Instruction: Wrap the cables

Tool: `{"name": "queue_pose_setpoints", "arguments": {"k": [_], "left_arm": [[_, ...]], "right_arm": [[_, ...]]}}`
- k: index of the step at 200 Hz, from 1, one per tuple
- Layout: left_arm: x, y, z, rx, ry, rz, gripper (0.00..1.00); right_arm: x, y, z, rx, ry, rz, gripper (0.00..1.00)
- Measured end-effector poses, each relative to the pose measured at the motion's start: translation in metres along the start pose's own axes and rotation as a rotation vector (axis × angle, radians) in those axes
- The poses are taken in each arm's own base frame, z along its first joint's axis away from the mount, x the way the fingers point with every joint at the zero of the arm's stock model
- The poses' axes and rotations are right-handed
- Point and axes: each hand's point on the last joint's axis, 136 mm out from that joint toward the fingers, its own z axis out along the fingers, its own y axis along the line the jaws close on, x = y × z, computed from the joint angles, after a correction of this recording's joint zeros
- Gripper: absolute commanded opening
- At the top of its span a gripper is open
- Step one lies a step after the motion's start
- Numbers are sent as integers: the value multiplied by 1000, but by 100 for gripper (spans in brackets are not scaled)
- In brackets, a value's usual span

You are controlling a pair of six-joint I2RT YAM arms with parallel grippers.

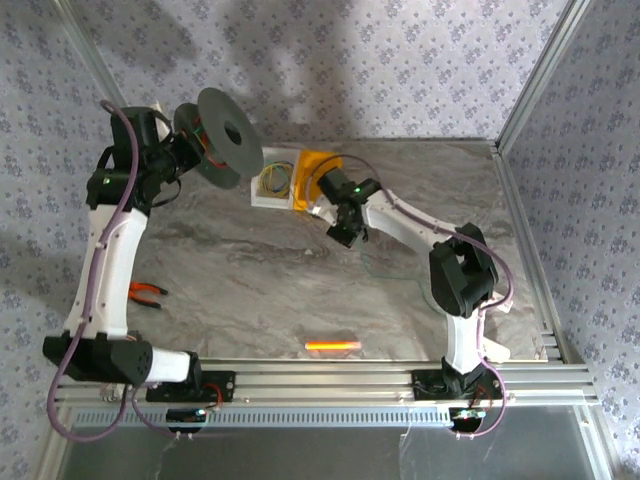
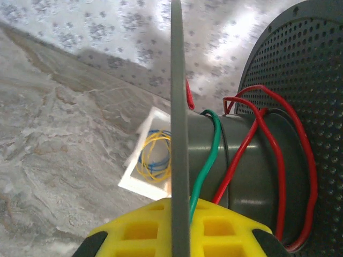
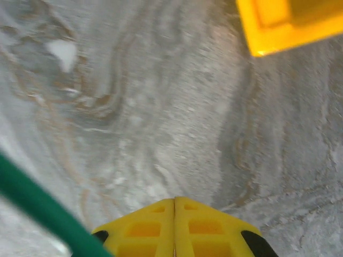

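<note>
I found the top view bright and evenly lit from above, with soft grey arm shadows thrown on the lilac patterned wallpaper wall [image 1: 450, 70]. The grey marbled tabletop [image 1: 250, 270] showed only a mild sheen. In the left wrist view a white glare patch washed out the wallpaper at upper right, and the nearest flange edge of the dark grey plastic spool [image 2: 257, 160] was soft. The right wrist view was blurred throughout. Its thin green wire [image 3: 37, 206] was far out of focus, and the yellow plastic box corner [image 3: 284, 27] looked overexposed.
</note>
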Motion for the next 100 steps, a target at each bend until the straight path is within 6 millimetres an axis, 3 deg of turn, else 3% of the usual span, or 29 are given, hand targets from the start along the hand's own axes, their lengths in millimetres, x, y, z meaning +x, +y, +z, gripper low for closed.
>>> {"name": "queue_pose_setpoints", "arguments": {"k": [25,51,79,100], "left_arm": [[-1,18,34,-75,4,-44,0],[1,38,64,-175,-1,-34,0],[-1,46,92,-268,-3,42,0],[-2,39,113,-300,9,119,0]], "right_arm": [[-16,25,-17,22,-1,-76,0],[-43,45,-51,50,-52,-162,0],[-76,56,-100,69,-157,-243,0],[-103,45,-147,94,-279,-260,0]]}}
